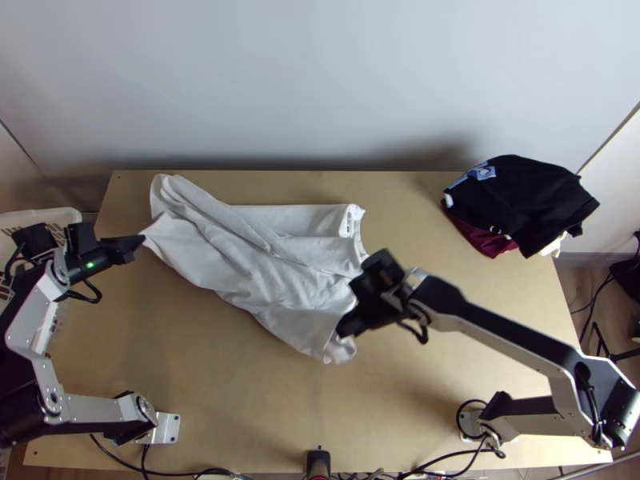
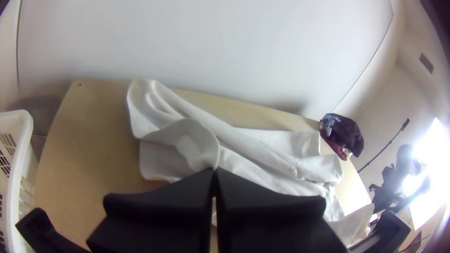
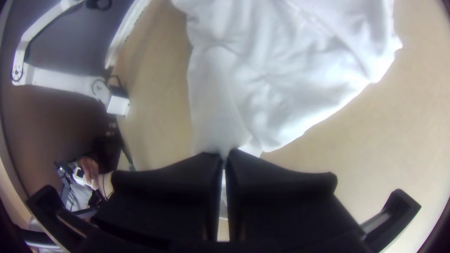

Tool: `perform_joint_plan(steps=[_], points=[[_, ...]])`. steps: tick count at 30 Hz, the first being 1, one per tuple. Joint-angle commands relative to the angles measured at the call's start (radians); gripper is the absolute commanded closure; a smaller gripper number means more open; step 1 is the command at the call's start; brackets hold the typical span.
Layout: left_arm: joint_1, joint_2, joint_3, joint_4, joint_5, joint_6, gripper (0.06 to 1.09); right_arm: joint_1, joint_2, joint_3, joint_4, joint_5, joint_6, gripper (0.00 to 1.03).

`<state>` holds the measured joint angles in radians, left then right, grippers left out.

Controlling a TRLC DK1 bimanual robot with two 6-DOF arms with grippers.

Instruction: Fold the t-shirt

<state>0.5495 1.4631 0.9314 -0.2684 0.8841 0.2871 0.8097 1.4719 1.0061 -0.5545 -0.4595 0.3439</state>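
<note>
Fingers clenched, the right gripper (image 1: 344, 326) pinches the near right end of the rumpled white t-shirt (image 1: 256, 268) and the left gripper (image 1: 141, 239) its left corner, its long axis slanting across the table (image 1: 240, 400) toward far left.

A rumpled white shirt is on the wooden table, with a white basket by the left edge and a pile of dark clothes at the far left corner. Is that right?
Not quite: the top view shows the pile of dark clothes at the far right corner. The rumpled white shirt, wooden table and white basket are as you say.
</note>
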Motion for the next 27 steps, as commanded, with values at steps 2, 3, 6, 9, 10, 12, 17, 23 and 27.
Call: perform_joint_plan(steps=[2, 3, 6, 9, 10, 12, 17, 23, 27], points=[[-0.016, -0.089, 0.034, -0.005, 0.032, -0.180, 1.05, -0.173, -0.042, 0.080, 0.005, 0.016, 0.006, 1.00], [-0.019, -0.087, 0.047, 0.000, 0.032, -0.210, 1.05, -0.201, -0.044, 0.089, 0.015, 0.018, 0.009, 1.00], [-0.022, -0.055, 0.086, 0.066, 0.029, -0.316, 1.05, -0.276, -0.042, 0.123, 0.051, 0.021, 0.030, 1.00], [-0.026, 0.013, 0.115, 0.175, 0.012, -0.434, 1.05, -0.326, -0.015, 0.149, 0.076, 0.025, 0.043, 1.00], [-0.031, 0.034, 0.129, 0.186, -0.005, -0.445, 1.05, -0.336, -0.009, 0.154, 0.084, 0.027, 0.044, 1.00], [-0.051, 0.075, 0.150, 0.202, -0.047, -0.471, 1.05, -0.348, 0.004, 0.160, 0.110, 0.045, 0.056, 1.00], [-0.095, 0.155, 0.167, 0.311, -0.154, -0.560, 1.05, -0.379, 0.051, 0.178, 0.153, 0.102, 0.075, 1.00], [-0.126, 0.252, 0.201, 0.391, -0.254, -0.623, 1.05, -0.420, 0.097, 0.207, 0.176, 0.134, 0.086, 1.00], [-0.154, 0.313, 0.234, 0.411, -0.313, -0.628, 1.05, -0.420, 0.145, 0.233, 0.179, 0.160, 0.086, 1.00]])
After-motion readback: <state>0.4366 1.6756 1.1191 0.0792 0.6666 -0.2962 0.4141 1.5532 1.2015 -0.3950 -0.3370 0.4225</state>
